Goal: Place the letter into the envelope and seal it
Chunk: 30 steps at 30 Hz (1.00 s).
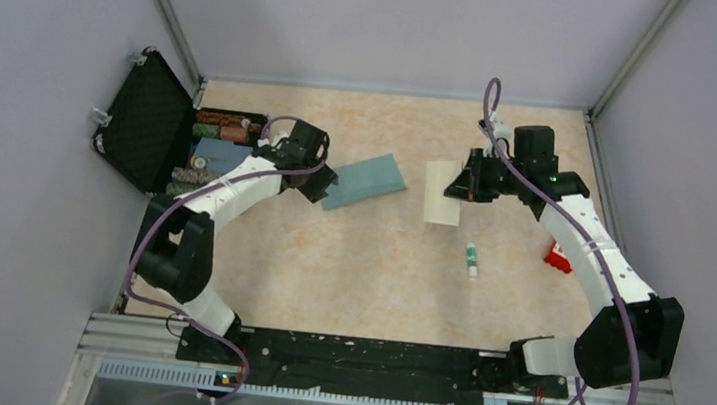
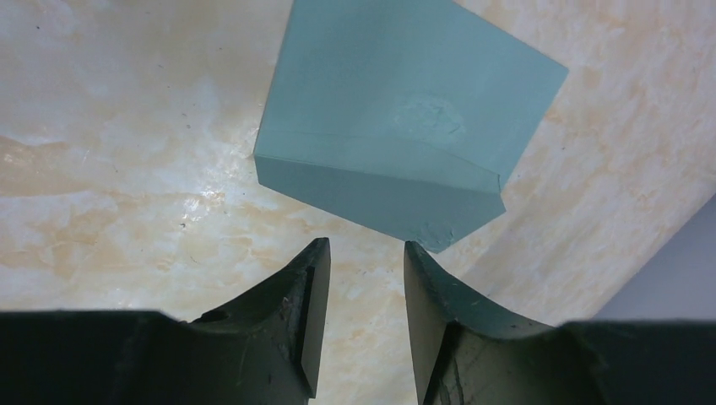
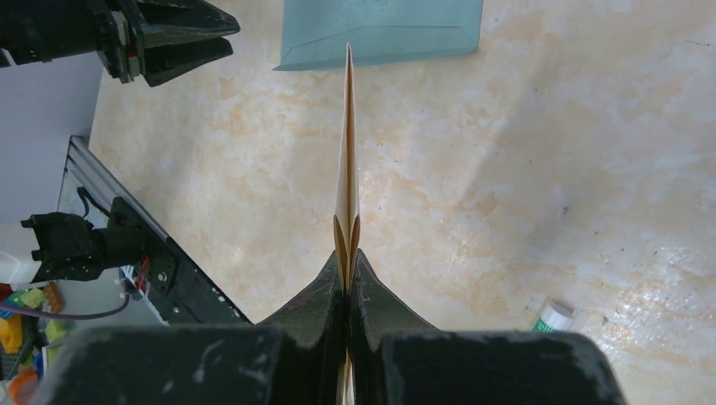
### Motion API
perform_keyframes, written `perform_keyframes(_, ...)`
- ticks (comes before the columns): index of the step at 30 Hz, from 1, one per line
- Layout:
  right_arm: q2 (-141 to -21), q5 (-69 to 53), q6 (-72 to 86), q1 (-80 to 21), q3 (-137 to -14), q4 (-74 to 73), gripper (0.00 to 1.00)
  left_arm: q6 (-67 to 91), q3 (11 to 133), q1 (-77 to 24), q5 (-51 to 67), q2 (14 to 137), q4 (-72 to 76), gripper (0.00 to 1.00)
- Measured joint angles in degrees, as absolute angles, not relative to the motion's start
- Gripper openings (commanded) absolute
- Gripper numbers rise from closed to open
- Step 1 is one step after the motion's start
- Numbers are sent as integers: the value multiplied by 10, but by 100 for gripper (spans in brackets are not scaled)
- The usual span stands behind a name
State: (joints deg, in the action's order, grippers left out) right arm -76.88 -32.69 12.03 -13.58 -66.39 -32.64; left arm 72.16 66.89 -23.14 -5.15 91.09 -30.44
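The teal envelope [image 1: 365,181] lies flat on the table left of centre, its flap [image 2: 380,198] spread toward my left gripper. My left gripper [image 1: 321,184] sits just at the envelope's left end. Its jaws [image 2: 365,253] stand apart with only bare table between them, the flap's edge a little ahead of the fingertips. The beige folded letter [image 1: 441,193] is held to the right of the envelope. My right gripper [image 3: 347,257] is shut on the letter [image 3: 346,160], which shows edge-on and points at the envelope [image 3: 380,29].
A glue stick [image 1: 471,260] lies on the table below the letter. A small red object [image 1: 558,256] sits by the right arm. An open black case [image 1: 147,120] with rolls and blocks stands at the far left.
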Motion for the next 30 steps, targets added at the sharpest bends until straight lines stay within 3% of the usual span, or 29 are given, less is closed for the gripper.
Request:
perform_keyframes(6,-769,-327,105,-136,-664,-326,0,696,659,-230,-39,944,-278,44)
perform_keyframes(11,-769,-331,101,-136,-664,-327,0,513,706,-219,-18,990,-227,50)
perform_keyframes(15,-769,-341,102,-136,-659,-325,0,368,792,-202,-15,1053,-209,61)
perform_keyframes(23,-771,-380,152,-136,-632,-310,0,136,917,-175,25,1155,-238,61)
perform_keyframes(30,-785,-392,177,-136,-633,-287,0,43,931,-158,78,1193,-270,61)
